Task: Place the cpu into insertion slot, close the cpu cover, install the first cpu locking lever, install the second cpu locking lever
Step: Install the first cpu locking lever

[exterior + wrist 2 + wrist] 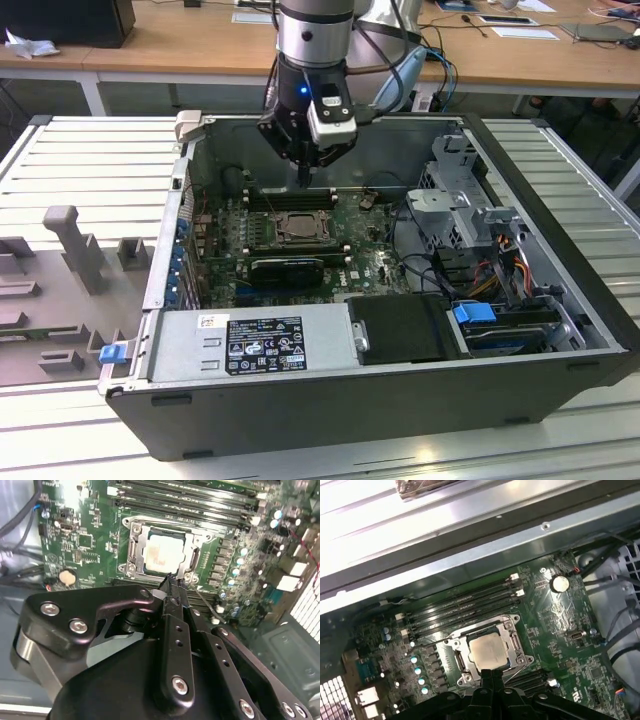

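Note:
The cpu [487, 651] lies flat in the insertion slot [300, 228] on the green board, its pale metal face showing [162, 551]. The silvery cpu cover [514, 642] lies down around it as a frame [191, 560]. A thin wire lever [475, 624] runs along one side of the socket. My gripper [305, 178] hangs well above the socket, over the cpu's middle. Its black fingers [172, 582] are pressed together to one tip, with nothing between them. In the first wrist view the gripper [487, 672] ends right at the cpu's edge.
The board sits deep in an open computer case [330, 400] with tall walls. Long black memory slots [465, 602] run beside the socket. A power supply [260, 340] lies along the near side, and a drive cage [460, 200] and loose cables [500, 270] fill the case at the exterior view's right.

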Controlling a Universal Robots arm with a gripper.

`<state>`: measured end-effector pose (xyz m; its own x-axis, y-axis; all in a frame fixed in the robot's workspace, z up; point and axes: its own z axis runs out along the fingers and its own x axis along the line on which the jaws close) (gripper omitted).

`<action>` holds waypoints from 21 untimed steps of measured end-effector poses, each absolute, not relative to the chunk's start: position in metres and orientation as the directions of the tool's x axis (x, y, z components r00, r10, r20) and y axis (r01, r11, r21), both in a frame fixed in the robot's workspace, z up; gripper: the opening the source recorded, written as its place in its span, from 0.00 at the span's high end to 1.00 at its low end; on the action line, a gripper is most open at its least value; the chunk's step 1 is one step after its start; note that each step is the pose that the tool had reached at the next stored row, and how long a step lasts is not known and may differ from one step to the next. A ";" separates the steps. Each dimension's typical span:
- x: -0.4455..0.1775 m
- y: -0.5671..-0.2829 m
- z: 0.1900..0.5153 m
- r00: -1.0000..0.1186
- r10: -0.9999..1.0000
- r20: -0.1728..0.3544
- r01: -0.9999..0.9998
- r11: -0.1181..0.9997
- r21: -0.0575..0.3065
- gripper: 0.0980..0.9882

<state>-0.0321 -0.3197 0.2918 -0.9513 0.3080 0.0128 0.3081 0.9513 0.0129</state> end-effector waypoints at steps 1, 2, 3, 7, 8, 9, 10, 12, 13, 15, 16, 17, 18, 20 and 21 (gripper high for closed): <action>-0.032 -0.320 0.292 -0.959 0.285 0.013 0.285 0.959 0.013 0.99; -0.032 -0.320 0.292 -0.964 0.266 0.013 0.266 0.964 0.013 0.99; -0.032 -0.320 0.292 -0.972 0.236 0.013 0.236 0.972 0.013 0.99; -0.032 -0.320 0.291 -0.995 0.099 0.013 0.099 0.995 0.013 0.99; -0.032 -0.320 0.292 -0.997 0.081 0.013 0.081 0.997 0.013 0.99; -0.032 -0.320 0.292 -0.998 0.068 0.013 0.068 0.998 0.013 0.99; -0.032 -0.320 0.292 -0.998 0.053 0.013 0.054 0.998 0.013 0.99; -0.032 -0.320 0.292 -0.999 0.034 0.013 0.034 0.999 0.013 0.99; -0.032 -0.320 0.292 -1.000 0.020 0.013 0.020 1.000 0.013 0.99; -0.032 -0.320 0.291 -1.000 -0.020 0.006 -0.019 1.000 0.013 0.99; -0.032 -0.320 0.291 -1.000 -0.024 -0.003 -0.024 1.000 0.013 0.99; -0.033 -0.320 0.291 -1.000 -0.028 -0.010 -0.028 1.000 0.013 0.99; -0.033 -0.320 0.290 -0.999 -0.031 -0.015 -0.031 0.999 0.013 0.99; -0.036 -0.320 0.289 -0.999 -0.034 -0.018 -0.035 0.999 0.023 0.99; -0.040 -0.320 0.287 -0.999 -0.034 -0.018 -0.035 0.999 0.031 0.99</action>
<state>-0.0403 -0.3196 0.2873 -0.9993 -0.0341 -0.0181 -0.0346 0.9989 0.0309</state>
